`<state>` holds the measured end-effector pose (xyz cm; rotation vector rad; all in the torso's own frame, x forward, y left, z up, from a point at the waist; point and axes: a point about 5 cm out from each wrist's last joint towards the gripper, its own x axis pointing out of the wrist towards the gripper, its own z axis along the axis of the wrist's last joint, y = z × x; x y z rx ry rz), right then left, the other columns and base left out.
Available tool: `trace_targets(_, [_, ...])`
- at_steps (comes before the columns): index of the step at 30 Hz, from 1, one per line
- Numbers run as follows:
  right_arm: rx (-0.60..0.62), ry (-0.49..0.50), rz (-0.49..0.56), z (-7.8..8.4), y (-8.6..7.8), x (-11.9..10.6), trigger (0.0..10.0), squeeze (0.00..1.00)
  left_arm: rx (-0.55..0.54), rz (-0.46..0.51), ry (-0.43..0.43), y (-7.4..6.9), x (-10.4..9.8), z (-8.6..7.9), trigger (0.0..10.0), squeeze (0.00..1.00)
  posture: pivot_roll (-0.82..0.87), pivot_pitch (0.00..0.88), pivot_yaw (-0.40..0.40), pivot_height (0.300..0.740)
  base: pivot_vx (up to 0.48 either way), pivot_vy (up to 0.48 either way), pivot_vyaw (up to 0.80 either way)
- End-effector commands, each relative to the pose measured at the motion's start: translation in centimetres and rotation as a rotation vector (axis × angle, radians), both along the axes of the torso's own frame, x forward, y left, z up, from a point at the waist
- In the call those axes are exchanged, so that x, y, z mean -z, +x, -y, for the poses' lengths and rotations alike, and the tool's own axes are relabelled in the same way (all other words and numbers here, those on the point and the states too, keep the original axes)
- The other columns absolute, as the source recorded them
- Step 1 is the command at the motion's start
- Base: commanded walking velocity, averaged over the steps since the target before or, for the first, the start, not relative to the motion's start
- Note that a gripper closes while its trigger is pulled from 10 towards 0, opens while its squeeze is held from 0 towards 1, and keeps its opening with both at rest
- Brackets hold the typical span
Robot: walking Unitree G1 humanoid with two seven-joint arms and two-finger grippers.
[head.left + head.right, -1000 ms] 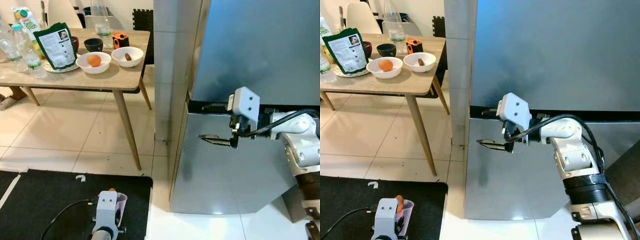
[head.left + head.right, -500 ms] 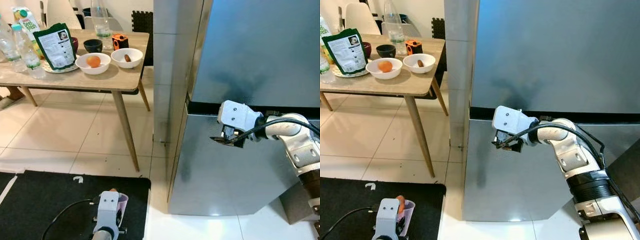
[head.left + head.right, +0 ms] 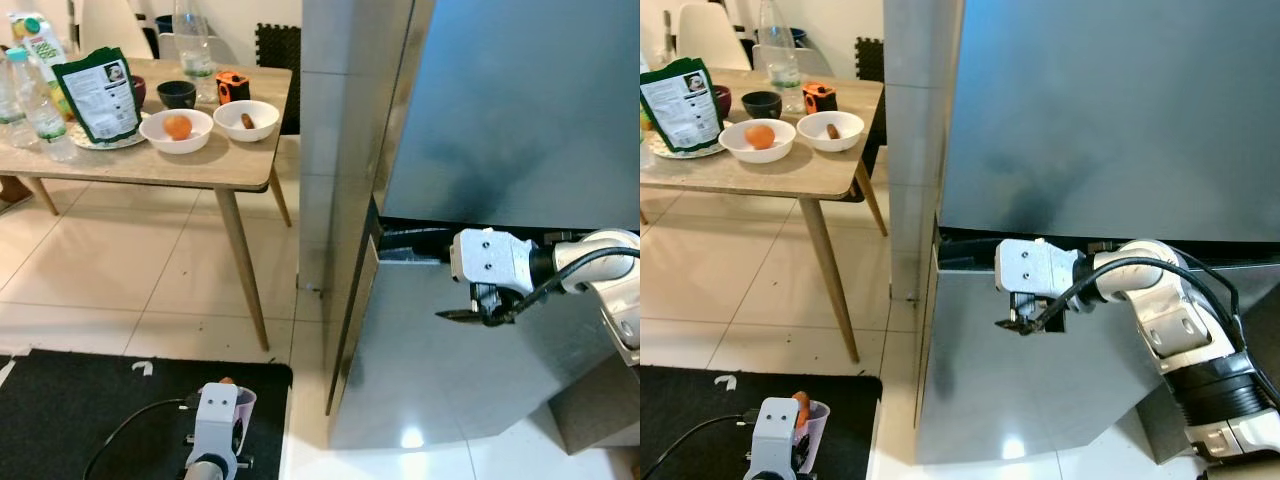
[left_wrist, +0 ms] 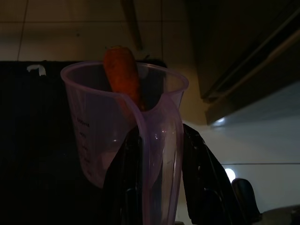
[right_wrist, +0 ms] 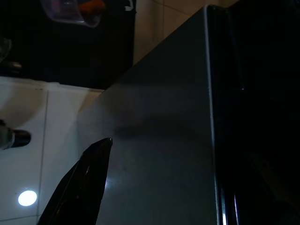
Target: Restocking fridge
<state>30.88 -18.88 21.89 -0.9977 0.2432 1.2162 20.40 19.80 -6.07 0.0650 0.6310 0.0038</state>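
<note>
Left eye view. The fridge (image 3: 480, 150) fills the right half of the frame. At right centre the right gripper (image 3: 462, 314) sits against the lower door (image 3: 420, 380), just under the dark seam between the two doors. Half a second ago it was higher, close to that seam, and the lower door lay flush; now the door's left edge stands out from the cabinet, so it appears to be starting to open. Whether the fingers are apart or together cannot be told. At upper left a table (image 3: 200, 165) carries a bowl with an orange (image 3: 177, 127), a second bowl (image 3: 246, 119), bottles and a green bag (image 3: 97, 93).

Right eye view. At lower left the left gripper (image 3: 788, 445) holds a clear cup (image 3: 810, 422) low over the black mat (image 3: 700, 410).

Left wrist view. The fingers (image 4: 129, 178) are clamped on the cup's handle, and a carrot (image 4: 123, 75) stands upright inside.

Right wrist view. One finger (image 5: 82, 183) lies along the grey door face.

Judgement: the door must swing wider before the carrot can go in.
</note>
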Motion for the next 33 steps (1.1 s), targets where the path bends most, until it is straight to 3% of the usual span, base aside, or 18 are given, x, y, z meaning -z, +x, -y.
trace_targets(1, [-0.054,-0.051,-0.203,-0.5,-1.2,3.6,10.0,0.0,0.009,-0.006,0.004,-0.5,0.2,0.1,10.0,0.0,-0.05,0.033,-0.077,0.74,0.0,0.0,0.0])
trace_targets(2, [-0.079,-0.013,-0.218,-0.7,-1.5,3.2,10.0,0.0,0.01,-0.007,0.005,-0.5,0.2,0.1,10.0,0.0,-0.05,0.033,-0.077,0.74,0.0,0.0,0.0])
trace_targets(5, [-0.311,0.377,-0.242,-3.1,-3.5,-1.7,10.0,0.0,0.016,-0.009,0.009,-0.4,0.2,0.1,10.0,0.0,-0.05,0.02,-0.079,0.74,0.0,0.0,0.0])
trace_targets(6, [-0.311,0.377,-0.242,-3.1,-3.5,-1.7,10.0,0.0,0.016,-0.009,0.009,-0.4,0.2,0.1,10.0,0.0,-0.05,0.02,-0.079,0.74,0.0,0.0,0.0])
trace_targets(9, [-0.47,0.583,-0.248,-3.5,-4.9,-5.0,10.0,0.0,0.02,-0.01,0.011,-0.4,0.2,0.1,10.0,0.0,-0.05,0.017,-0.079,0.74,0.0,0.0,0.0])
trace_targets(10, [-0.47,0.583,-0.248,-3.5,-4.9,-5.0,10.0,0.0,0.02,-0.01,0.011,-0.4,0.2,0.1,10.0,0.0,-0.05,0.017,-0.079,0.74,0.0,0.0,0.0])
trace_targets(12, [-0.523,0.676,-0.218,-3.5,-5.1,-6.5,10.0,0.0,0.023,-0.011,0.012,-0.3,0.2,0.1,10.0,0.0,-0.05,0.02,-0.081,0.74,0.0,0.0,0.0])
trace_targets(14, [-0.521,0.691,-0.2,-3.6,-5.0,-6.8,10.0,0.0,0.024,-0.011,0.012,-0.3,0.2,0.1,10.0,0.0,-0.05,0.02,-0.081,0.74,0.0,0.0,0.0])
trace_targets(17, [-0.415,0.663,-0.115,-4.0,-3.5,-6.4,10.0,0.0,0.025,-0.013,0.011,-0.4,0.2,0.2,10.0,0.0,-0.05,0.023,-0.08,0.74,0.0,0.0,0.0])
trace_targets(19, [-0.28,0.569,-0.043,-4.3,-1.9,-5.5,10.0,0.0,0.029,-0.015,0.009,-0.5,0.3,0.4,10.0,0.0,-0.05,0.023,-0.08,0.74,0.0,0.0,0.0])
trace_targets(20, [-0.28,0.569,-0.043,-4.3,-1.9,-5.5,10.0,0.0,0.029,-0.015,0.009,-0.5,0.3,0.4,10.0,0.0,-0.05,0.023,-0.08,0.74,0.0,0.0,0.0])
trace_targets(22, [-0.164,0.451,0.002,-4.1,-0.8,-4.7,10.0,0.0,0.032,-0.018,0.009,-0.6,0.4,0.5,10.0,0.0,-0.05,0.024,-0.079,0.74,0.0,0.0,0.0])
trace_targets(23, [-0.164,0.451,0.002,-4.1,-0.8,-4.7,10.0,0.0,0.032,-0.018,0.009,-0.6,0.4,0.5,10.0,0.0,-0.05,0.024,-0.079,0.74,0.0,0.0,0.0])
trace_targets(25, [-0.079,0.358,0.032,-3.5,0.0,-4.3,10.0,0.0,0.034,-0.02,0.009,-0.6,0.4,0.5,10.0,0.0,-0.05,0.025,-0.081,0.74,0.0,0.0,0.0])
trace_targets(26, [-0.053,0.302,0.039,-3.0,0.2,-4.2,0.0,0.0,0.034,-0.02,0.009,-0.6,0.4,0.5,10.0,0.0,-0.05,0.026,-0.082,0.74,0.0,0.0,0.0])
trace_targets(29, [-0.041,0.268,0.042,-2.7,0.2,-4.1,0.0,0.0,0.035,-0.02,0.009,-0.6,0.4,0.5,10.0,0.0,-0.05,0.026,-0.082,0.74,0.0,0.0,0.0])
trace_targets(30, [-0.022,0.153,0.048,-1.7,0.1,-3.7,0.0,0.0,0.032,-0.02,0.008,-0.6,0.4,0.5,10.0,0.0,-0.05,0.026,-0.083,0.74,0.0,0.0,0.0])
trace_targets(33, [-0.024,0.092,0.028,-1.0,-0.3,-3.5,0.0,0.0,0.027,-0.025,0.004,-0.6,0.5,0.5,10.0,0.0,-0.05,0.027,-0.084,0.74,0.0,0.0,0.0])
